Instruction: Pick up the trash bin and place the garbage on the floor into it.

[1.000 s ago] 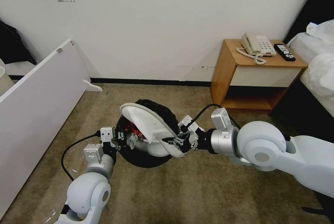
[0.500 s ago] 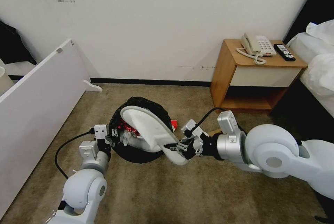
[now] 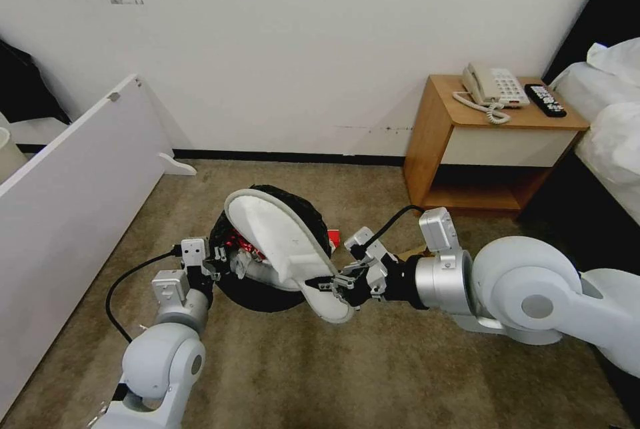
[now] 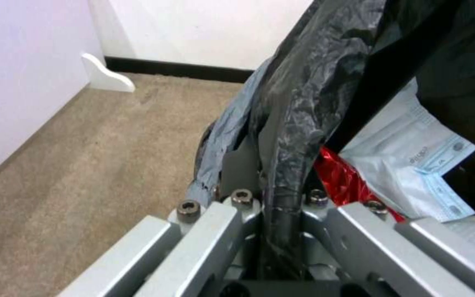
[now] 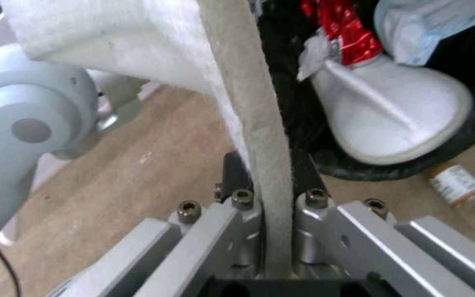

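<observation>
The trash bin (image 3: 303, 212), lined with a black bag, hangs tilted above the floor (image 3: 333, 369). My left gripper (image 3: 223, 262) is shut on its bagged rim (image 4: 284, 156). Inside lie a white slipper (image 5: 397, 119), a red wrapper (image 5: 347, 33) and a pale packet (image 4: 413, 165). My right gripper (image 3: 331, 282) is shut on the heel edge of a second white slipper (image 3: 280, 239), whose toe end leans over the bin's mouth while its heel sticks out toward me. In the right wrist view the sole edge (image 5: 259, 123) runs between the fingers.
A small bottle (image 5: 460, 187) lies on the carpet beside the bin, and a red scrap (image 3: 333, 237) shows just past it. A white board (image 3: 67, 202) leans at the left. A wooden nightstand (image 3: 433, 149) and a bed (image 3: 613, 142) stand at the right.
My right gripper has drawn the slipper's heel up and toward me, so it stands steeper across the bin's mouth. The left gripper and bin shifted a little to the left.
</observation>
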